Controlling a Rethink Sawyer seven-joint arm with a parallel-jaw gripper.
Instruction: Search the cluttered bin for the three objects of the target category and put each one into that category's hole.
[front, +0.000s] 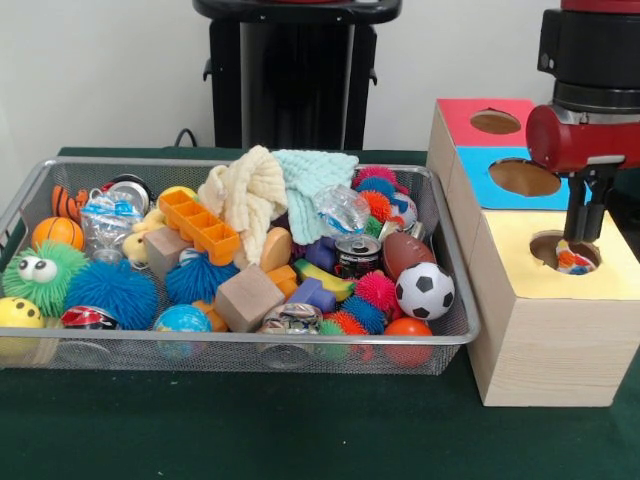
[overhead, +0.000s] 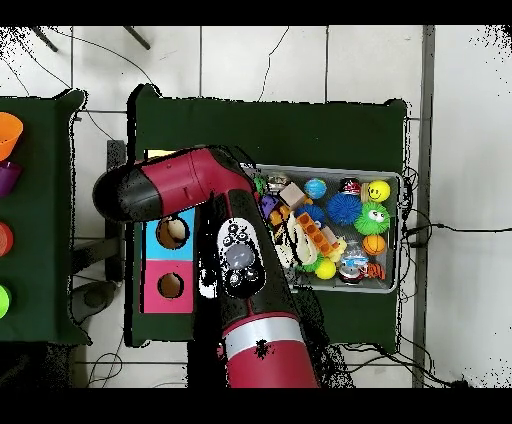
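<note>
My gripper (front: 584, 238) hangs over the round hole (front: 546, 250) in the yellow top of the wooden box (front: 550, 330), right of the bin. A small white, orange and blue object (front: 574, 261) sits in that hole just under the gripper's tips; whether it is gripped I cannot tell. The wire bin (front: 250, 345) is full of toys: a soccer ball (front: 424, 290), a brown football (front: 405, 252), a basketball (front: 57, 232), spiky balls, wooden blocks, a can. In the overhead view my arm (overhead: 200, 185) covers the yellow hole and the gripper.
Behind the yellow section are a blue-topped hole (front: 523, 177) and a red-topped hole (front: 494, 122); both show in the overhead view, blue (overhead: 172, 232) and red (overhead: 170, 286). Cream and mint cloths (front: 280, 185) lie at the bin's back. Coloured cups (overhead: 8, 135) stand on a side table.
</note>
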